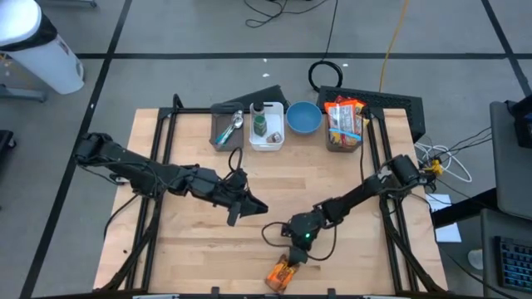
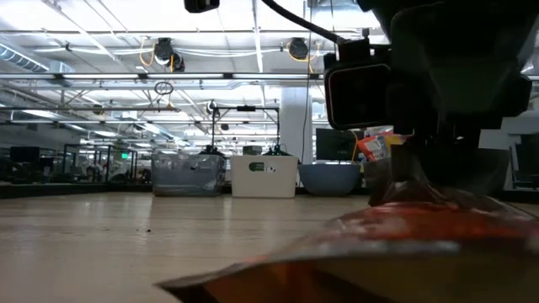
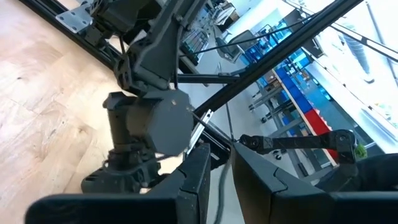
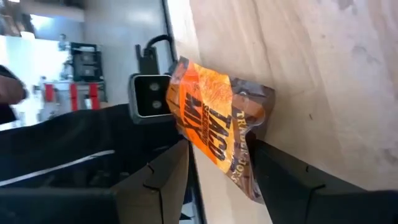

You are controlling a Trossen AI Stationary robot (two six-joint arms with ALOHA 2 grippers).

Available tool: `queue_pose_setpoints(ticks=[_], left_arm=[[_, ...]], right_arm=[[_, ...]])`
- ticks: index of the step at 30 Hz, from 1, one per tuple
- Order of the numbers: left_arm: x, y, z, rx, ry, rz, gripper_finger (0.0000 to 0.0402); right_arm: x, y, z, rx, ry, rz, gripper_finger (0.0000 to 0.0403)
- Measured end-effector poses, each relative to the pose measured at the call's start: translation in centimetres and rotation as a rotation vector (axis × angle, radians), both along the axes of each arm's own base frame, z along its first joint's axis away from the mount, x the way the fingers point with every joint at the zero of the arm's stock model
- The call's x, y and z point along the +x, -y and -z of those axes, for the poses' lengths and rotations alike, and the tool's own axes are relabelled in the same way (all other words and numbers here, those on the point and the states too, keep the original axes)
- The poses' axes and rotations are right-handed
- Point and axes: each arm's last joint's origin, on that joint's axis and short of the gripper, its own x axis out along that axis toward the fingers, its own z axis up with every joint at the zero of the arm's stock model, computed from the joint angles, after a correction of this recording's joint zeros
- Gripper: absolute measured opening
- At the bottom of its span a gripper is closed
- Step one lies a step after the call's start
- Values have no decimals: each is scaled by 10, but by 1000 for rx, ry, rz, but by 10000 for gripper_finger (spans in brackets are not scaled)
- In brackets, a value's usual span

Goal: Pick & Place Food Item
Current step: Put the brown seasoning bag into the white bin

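An orange taco mix packet (image 1: 283, 272) lies at the table's near edge, and its printed face (image 4: 217, 124) shows in the right wrist view. My right gripper (image 1: 293, 253) is down at the packet's far end and still part open around it. In the low view the packet (image 2: 379, 244) fills the foreground under the dark gripper. My left gripper (image 1: 241, 208) hangs above the middle of the table, nothing in the narrow gap between its fingers (image 3: 199, 168). My right gripper has the packet between its two fingers, one on each side edge (image 4: 186, 149) (image 4: 256, 146), at the end nearest the wrist. The fingers slant down toward the table's near edge. The packet's side (image 4: 264, 115) is crumpled by one fingertip. Its other end rests on the table.
Along the far edge stand a tray with utensils (image 1: 227, 126), a white bin with a bottle (image 1: 267, 124), a blue bowl (image 1: 303, 117) and a bin of snack packets (image 1: 344, 124). A small camera (image 4: 149, 93) stands at the near edge beyond the packet.
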Motion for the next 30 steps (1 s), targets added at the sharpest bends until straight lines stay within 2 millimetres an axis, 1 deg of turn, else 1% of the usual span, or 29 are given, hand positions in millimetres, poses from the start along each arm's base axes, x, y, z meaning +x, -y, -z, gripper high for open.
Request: queue_pose_setpoints(ticks=[4, 6, 9, 13, 15, 18, 20, 24, 30], left_arm=[[0, 1, 1, -8, -8, 4, 72], [0, 1, 1, -9, -8, 10, 72], [0, 1, 1, -7, -9, 10, 72], [0, 1, 1, 0, -7, 11, 72], [0, 1, 1, 0, -7, 12, 72], [0, 1, 1, 1, -10, 12, 72], [-1, 1, 2, 3, -17, 13, 72], [-1, 1, 4, 8, -36, 14, 72], [-1, 1, 5, 11, -47, 29, 72]], right_arm=[[0, 1, 1, 0, -10, 7, 165], [0, 1, 1, 4, -20, 14, 152], [0, 1, 2, -1, -23, 16, 110], [-1, 1, 2, -3, -24, 18, 27], [-1, 1, 2, -11, -23, 23, 9], [-1, 2, 3, -23, -33, 32, 10], [-1, 2, 3, -27, -27, 27, 3], [1, 7, 3, -20, -29, 30, 1], [5, 18, -9, -21, 11, 31, 1]])
